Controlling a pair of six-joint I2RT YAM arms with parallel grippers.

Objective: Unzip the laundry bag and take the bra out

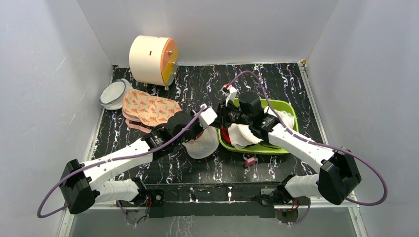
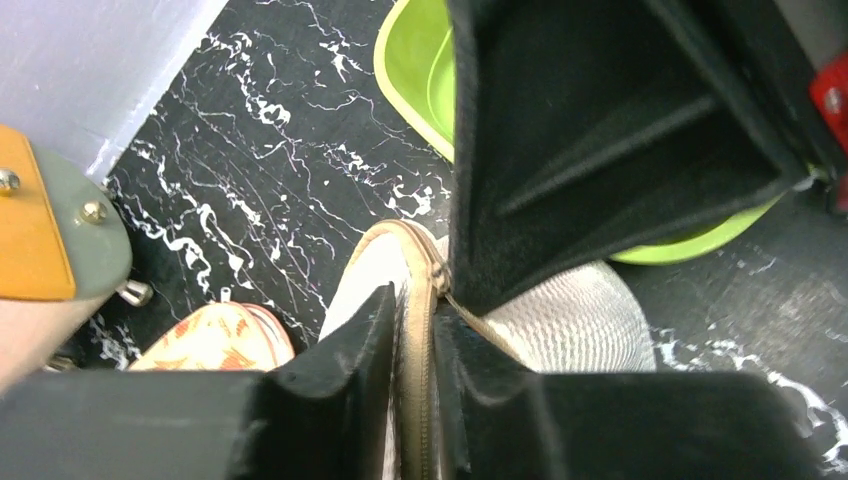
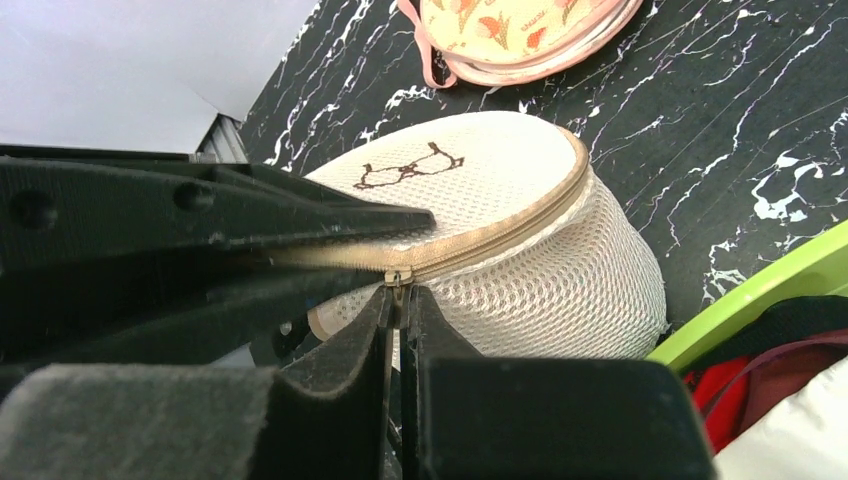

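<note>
The laundry bag (image 3: 540, 270) is a round, domed pod of white mesh with a tan zipper (image 3: 500, 235) round its rim, closed as far as I can see. It is held up above the black marbled bench (image 1: 163, 168), its face with the small black bra-shaped mark (image 3: 408, 170) uppermost and tilted. The zipper pull (image 3: 397, 275) is nipped in the right pincer (image 3: 400, 300).

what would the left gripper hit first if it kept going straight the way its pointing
The laundry bag: the left gripper straddles its zipper rim, so it would press into the mesh at once. The right gripper, pinching the zipper pull, sits just beyond; depth unclear.
</note>
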